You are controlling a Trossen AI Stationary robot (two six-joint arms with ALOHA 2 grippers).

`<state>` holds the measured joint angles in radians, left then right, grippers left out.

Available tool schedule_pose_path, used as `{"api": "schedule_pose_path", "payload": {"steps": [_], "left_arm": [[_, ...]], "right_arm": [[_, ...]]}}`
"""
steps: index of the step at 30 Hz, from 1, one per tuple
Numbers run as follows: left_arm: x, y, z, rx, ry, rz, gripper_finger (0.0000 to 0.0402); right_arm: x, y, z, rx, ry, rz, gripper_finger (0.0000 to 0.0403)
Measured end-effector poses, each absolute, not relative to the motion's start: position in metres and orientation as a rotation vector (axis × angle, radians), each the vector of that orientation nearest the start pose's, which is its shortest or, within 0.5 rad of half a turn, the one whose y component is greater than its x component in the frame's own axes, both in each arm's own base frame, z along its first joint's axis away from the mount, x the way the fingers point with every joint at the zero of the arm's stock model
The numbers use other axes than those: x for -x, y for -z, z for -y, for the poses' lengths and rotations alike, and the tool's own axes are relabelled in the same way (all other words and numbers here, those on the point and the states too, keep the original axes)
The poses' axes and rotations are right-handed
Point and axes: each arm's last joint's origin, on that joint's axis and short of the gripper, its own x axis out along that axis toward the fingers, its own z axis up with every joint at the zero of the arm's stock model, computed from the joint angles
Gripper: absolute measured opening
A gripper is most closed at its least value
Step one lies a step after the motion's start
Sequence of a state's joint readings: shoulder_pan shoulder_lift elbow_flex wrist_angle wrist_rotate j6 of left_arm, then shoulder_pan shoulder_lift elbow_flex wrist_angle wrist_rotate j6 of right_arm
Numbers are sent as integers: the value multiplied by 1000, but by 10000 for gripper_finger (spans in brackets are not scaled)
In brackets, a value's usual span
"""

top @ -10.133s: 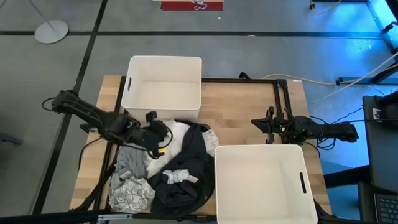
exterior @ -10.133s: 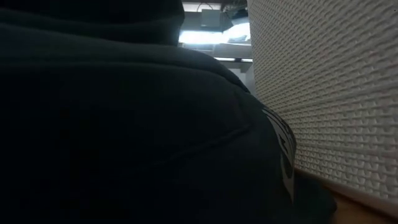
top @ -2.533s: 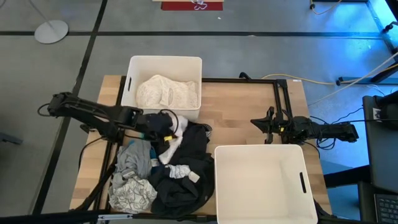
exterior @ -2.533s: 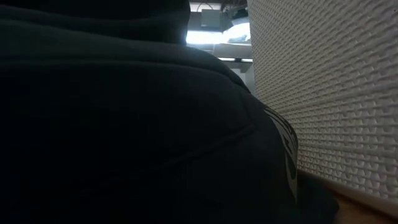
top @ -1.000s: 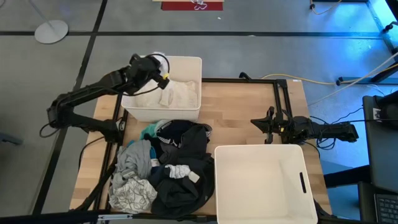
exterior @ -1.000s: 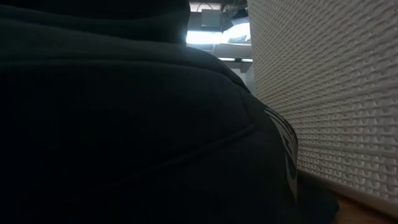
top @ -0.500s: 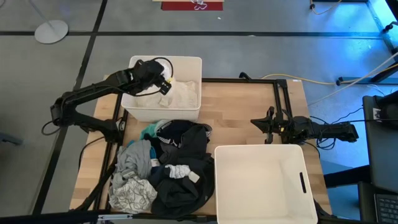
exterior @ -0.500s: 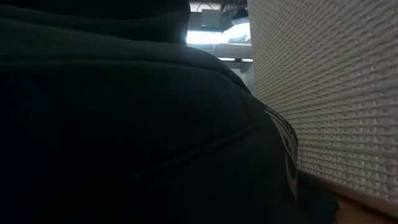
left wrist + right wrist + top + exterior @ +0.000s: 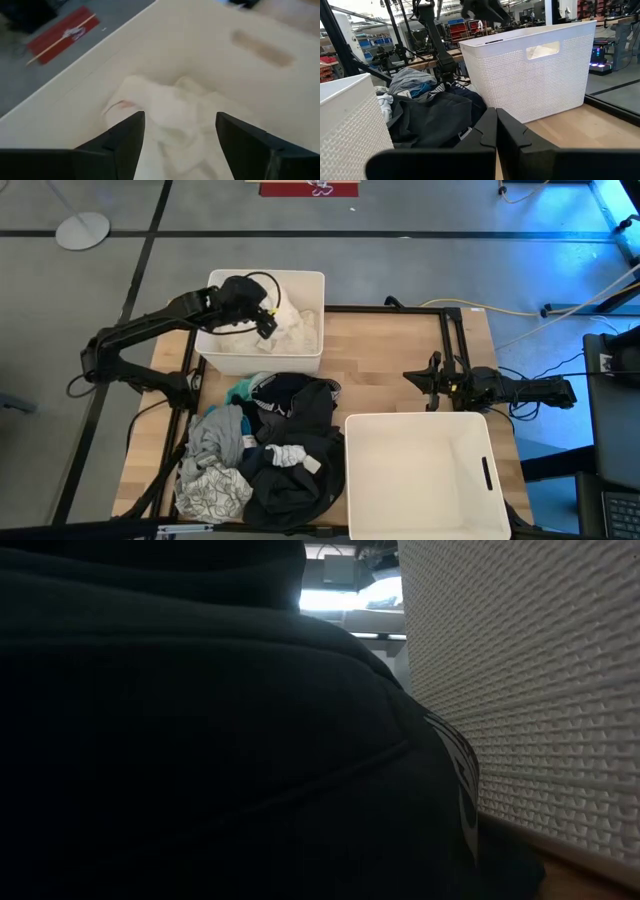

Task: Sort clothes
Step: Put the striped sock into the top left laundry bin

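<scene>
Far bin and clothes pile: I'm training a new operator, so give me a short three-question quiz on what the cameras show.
1. True or false: the left gripper is open above the far bin.
2. What lies in that bin? A) white clothes B) a black garment C) nothing
3. Fill in: the near bin, beside the unsorted pile, holds ____.

Key: 1 true; 2 A; 3 nothing. The right gripper waits shut at the table's right side.

clothes (image 9: 265, 445) left of bin (image 9: 420, 475)
</scene>
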<state>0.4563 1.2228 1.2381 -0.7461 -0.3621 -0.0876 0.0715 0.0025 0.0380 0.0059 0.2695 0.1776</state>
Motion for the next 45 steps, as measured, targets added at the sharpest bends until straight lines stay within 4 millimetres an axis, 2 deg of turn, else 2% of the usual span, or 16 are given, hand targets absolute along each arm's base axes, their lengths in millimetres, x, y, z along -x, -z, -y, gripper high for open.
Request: {"api": "schedule_pose_path", "payload": {"steps": [8,15,21,31,40,45], "left_arm": [[-234,-373,-81,29,-576,-569,230],[-246,-375,-36,-21,-372,-544,226],[-250,-373,1,18,-249,-538,226],[-266,-352,56,62,-100,-621,226],[-282,-319,95,113,-38,-759,226],[-283,-301,114,136,-37,-858,226]], "right_arm": [[-95,-177,1,-184,195,58,3],[-95,-177,1,-184,195,58,3],[-95,-177,1,-184,196,58,3],[-95,-177,1,-183,198,57,3],[-95,-177,1,-183,197,56,3],[-95,-177,1,-183,198,56,3]]}}
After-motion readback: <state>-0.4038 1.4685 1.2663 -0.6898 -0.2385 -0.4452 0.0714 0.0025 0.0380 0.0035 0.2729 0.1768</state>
